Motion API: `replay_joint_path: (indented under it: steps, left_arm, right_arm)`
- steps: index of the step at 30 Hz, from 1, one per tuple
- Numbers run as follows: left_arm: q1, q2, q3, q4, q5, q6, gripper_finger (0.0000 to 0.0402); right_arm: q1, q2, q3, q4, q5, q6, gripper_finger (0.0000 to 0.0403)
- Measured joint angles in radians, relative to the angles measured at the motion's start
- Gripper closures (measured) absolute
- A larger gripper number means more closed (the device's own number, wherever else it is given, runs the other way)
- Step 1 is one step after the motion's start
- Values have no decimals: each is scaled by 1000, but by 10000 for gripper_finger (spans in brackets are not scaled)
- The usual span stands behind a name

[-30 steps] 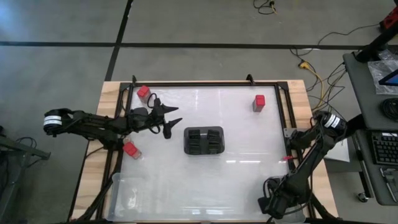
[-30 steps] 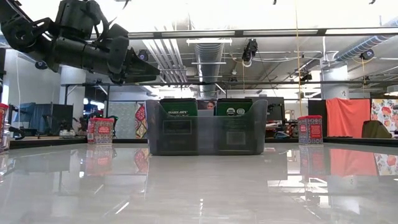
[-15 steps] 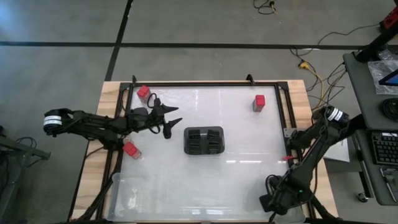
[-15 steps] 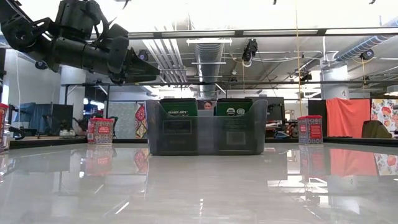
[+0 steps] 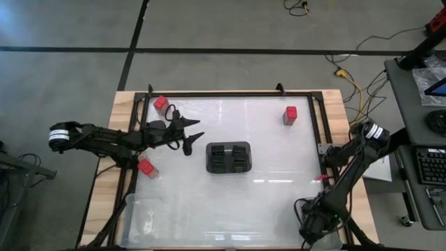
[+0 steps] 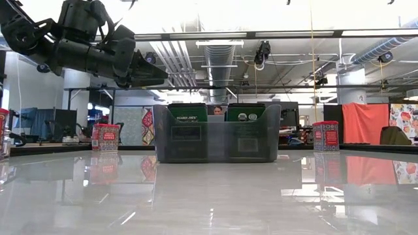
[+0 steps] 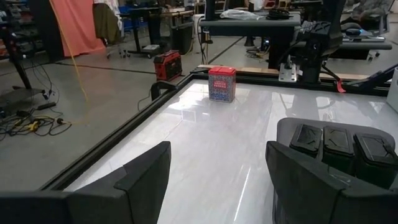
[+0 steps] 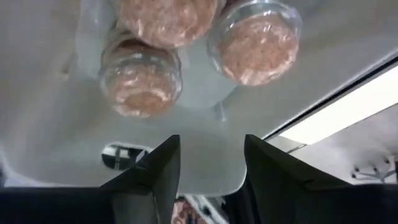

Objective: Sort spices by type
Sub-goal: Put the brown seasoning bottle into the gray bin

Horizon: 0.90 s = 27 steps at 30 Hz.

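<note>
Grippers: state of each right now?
Left gripper: open, empty, hovering near the slotted holder.
Right gripper: open, holding nothing, above round jars in a clear bin.

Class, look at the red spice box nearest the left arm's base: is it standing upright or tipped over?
Upright. From above, the red spice box stands with its red lid on top, like the other two.

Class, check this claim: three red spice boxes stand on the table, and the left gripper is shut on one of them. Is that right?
Not quite. Three red boxes do stand on the table, but the left gripper holds nothing: its fingers are open above the table. The high view and left wrist view show this.
</note>
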<state>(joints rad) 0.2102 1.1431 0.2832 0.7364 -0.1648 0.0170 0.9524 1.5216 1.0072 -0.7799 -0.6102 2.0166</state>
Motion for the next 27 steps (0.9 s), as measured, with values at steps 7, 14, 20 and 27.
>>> replay_joint_path:
  steps: [7, 14, 20, 27]
  left_arm:
    - [0, 0, 0, 1, 0, 0, 154]
    - [0, 0, 0, 2, 0, 0, 154]
    - [0, 0, 0, 3, 0, 0, 154]
    - [0, 0, 0, 3, 0, 0, 154]
  right_arm:
    - [0, 32, -1, 5, 8, -22, 268]
    - [-2, 25, 0, 37, 8, -15, 291]
    - [-2, 25, 0, 69, 25, -11, 301]
    - [-1, 24, 0, 70, 113, -12, 301]
